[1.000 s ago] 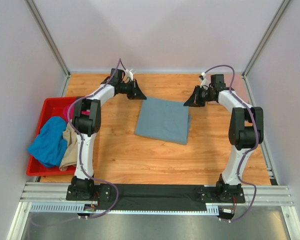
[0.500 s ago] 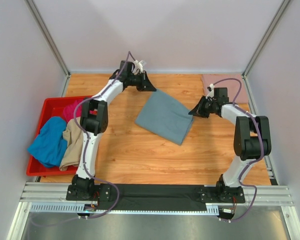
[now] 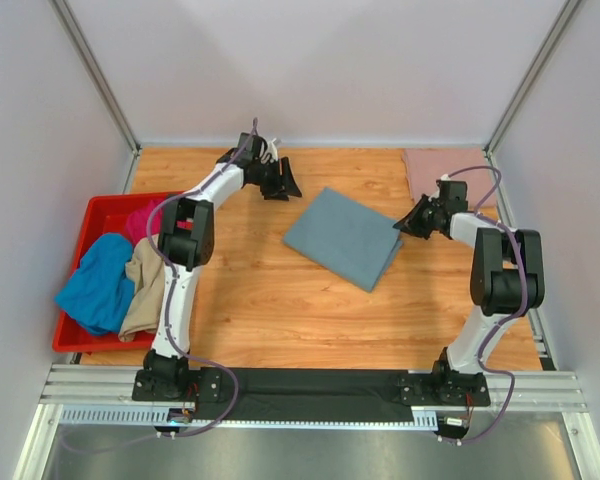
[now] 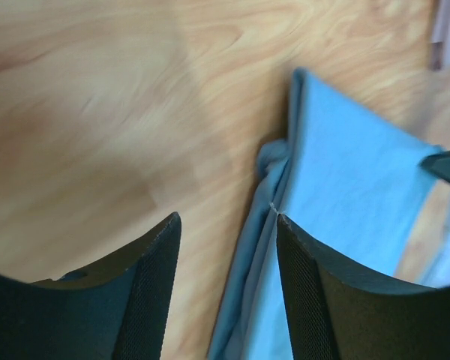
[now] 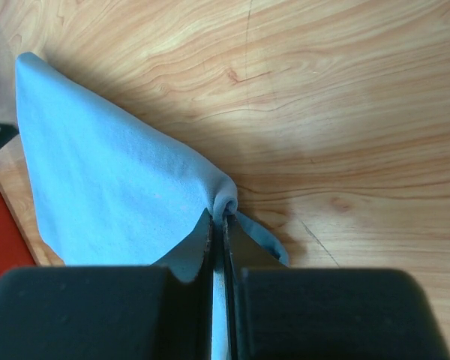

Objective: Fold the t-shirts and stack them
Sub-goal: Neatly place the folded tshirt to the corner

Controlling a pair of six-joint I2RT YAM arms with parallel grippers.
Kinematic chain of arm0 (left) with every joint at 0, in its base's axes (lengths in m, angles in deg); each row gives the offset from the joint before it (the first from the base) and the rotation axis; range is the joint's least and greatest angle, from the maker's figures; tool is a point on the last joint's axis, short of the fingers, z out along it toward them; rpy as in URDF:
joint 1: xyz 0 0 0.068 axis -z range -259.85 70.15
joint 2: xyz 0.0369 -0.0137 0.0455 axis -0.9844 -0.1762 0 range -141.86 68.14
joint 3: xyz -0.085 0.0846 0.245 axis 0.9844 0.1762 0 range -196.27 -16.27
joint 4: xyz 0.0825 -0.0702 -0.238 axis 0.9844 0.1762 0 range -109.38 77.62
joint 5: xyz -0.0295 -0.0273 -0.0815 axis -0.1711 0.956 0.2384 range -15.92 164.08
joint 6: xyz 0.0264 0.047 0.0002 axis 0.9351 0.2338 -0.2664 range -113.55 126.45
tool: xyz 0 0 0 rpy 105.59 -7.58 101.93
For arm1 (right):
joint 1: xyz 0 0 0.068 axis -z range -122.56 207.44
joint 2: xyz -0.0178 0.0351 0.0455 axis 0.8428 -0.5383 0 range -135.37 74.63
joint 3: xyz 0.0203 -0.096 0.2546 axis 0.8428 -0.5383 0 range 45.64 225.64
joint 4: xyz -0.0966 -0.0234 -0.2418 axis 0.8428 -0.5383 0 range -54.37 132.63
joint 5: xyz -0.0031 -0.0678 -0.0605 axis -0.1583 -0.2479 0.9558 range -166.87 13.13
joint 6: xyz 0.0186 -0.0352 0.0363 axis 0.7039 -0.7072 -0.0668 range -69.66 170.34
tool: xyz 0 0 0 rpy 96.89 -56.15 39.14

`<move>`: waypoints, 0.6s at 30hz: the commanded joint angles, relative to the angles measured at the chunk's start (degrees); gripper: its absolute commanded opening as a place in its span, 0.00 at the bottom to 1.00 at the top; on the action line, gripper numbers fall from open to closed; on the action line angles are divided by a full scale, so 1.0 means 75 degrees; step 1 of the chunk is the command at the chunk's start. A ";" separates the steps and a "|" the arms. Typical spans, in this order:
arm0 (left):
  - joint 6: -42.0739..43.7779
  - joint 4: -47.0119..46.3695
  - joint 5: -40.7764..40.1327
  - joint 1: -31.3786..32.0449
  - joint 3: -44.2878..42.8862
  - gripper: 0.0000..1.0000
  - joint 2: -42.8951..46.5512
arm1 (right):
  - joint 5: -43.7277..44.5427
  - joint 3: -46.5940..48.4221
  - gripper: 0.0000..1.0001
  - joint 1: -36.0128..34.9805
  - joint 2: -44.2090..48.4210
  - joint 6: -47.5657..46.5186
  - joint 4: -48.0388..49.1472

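A folded slate grey-blue t-shirt (image 3: 345, 237) lies on the wooden table, turned at an angle. My right gripper (image 3: 405, 223) is shut on its right corner; in the right wrist view the cloth (image 5: 105, 172) bunches into a small roll at the fingertips (image 5: 223, 217). My left gripper (image 3: 288, 185) stands open at the shirt's far left corner. In the left wrist view the shirt's layered edge (image 4: 274, 225) runs between the spread fingers (image 4: 226, 225) without being pinched. A dusty-pink t-shirt (image 3: 442, 172) lies flat at the back right.
A red bin (image 3: 92, 215) sits at the left edge and holds a bright blue t-shirt (image 3: 95, 280), a magenta one (image 3: 143, 218) and a beige one (image 3: 145, 285). White walls and metal posts enclose the table on three sides.
My left gripper has opened and let go of the grey-blue shirt's corner. The right gripper has dragged the shirt to the right.
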 commanded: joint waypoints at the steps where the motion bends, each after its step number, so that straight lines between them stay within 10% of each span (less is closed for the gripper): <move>1: 0.1294 0.1145 -0.1970 0.0304 0.0786 0.61 0.2010 | -0.0012 0.0120 0.00 -0.0037 0.0258 0.0253 0.0055; 13: 0.1427 0.1405 -0.2925 0.2896 0.3556 0.44 0.4217 | 0.0398 -0.0830 0.02 -0.0166 0.0820 0.0652 -0.0238; 18: 0.0876 0.1416 -0.2950 0.2511 0.3605 0.43 0.4205 | 0.0584 -0.0501 0.48 -0.0189 0.1462 0.0849 -0.1126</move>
